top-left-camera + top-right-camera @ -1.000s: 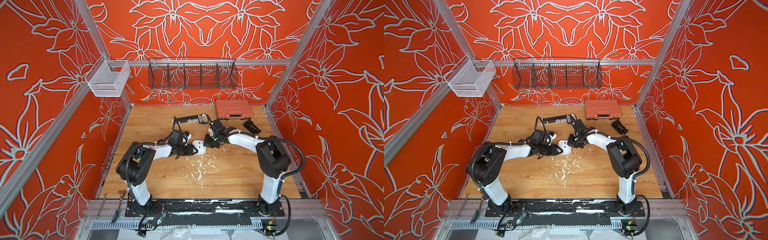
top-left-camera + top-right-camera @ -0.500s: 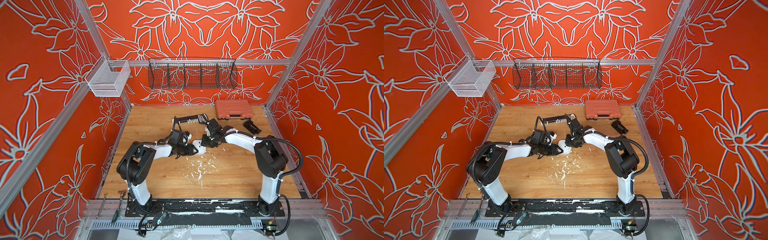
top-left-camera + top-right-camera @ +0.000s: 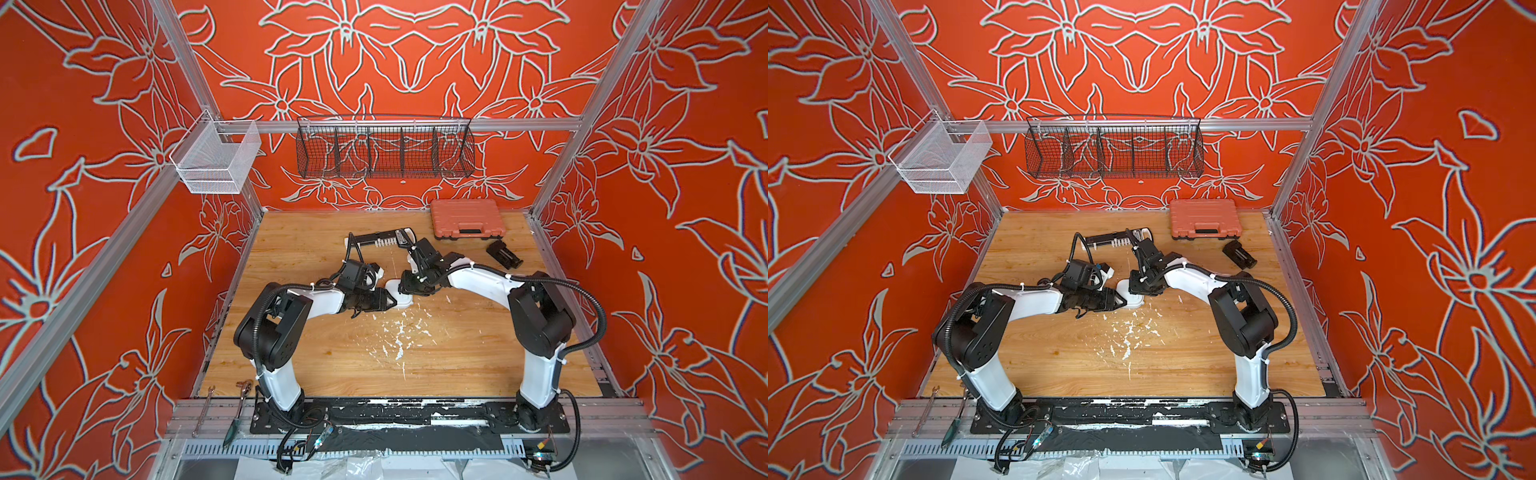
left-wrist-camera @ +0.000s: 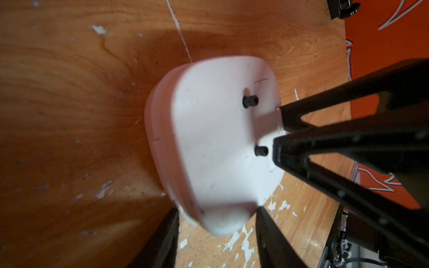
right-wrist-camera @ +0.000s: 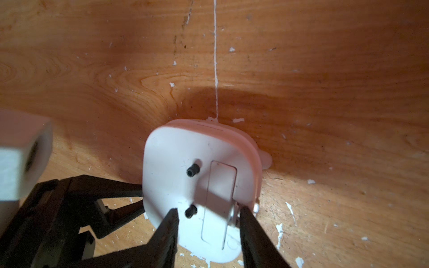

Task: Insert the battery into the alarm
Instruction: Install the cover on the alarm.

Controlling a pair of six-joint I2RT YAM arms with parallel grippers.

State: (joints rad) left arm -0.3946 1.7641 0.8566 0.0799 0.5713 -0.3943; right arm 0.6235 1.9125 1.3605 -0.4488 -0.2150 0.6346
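The alarm (image 3: 395, 287) (image 3: 1128, 287) is a white rounded-square clock, mid-table with its plain back up. In the right wrist view that back (image 5: 169, 157) carries two small black knobs and a long rectangular slot (image 5: 219, 185). My left gripper (image 3: 388, 301) (image 4: 218, 208) reaches in from the left, shut on the alarm's near edge (image 4: 216, 143). My right gripper (image 3: 409, 286) (image 5: 208, 210) hovers just over the back, its jaws apart on either side of the slot with nothing between them. The battery is hidden in every view.
An orange plastic case (image 3: 467, 218) lies at the back right, with a black ribbed block (image 3: 503, 254) in front of it. A long black-and-white tool (image 3: 382, 240) lies behind the grippers. White flecks (image 3: 399, 336) mark the wood. Wire baskets (image 3: 384, 151) hang on the back wall.
My right gripper went from shut to open over the alarm's back and shifted slightly left. The left gripper and the alarm stayed put.
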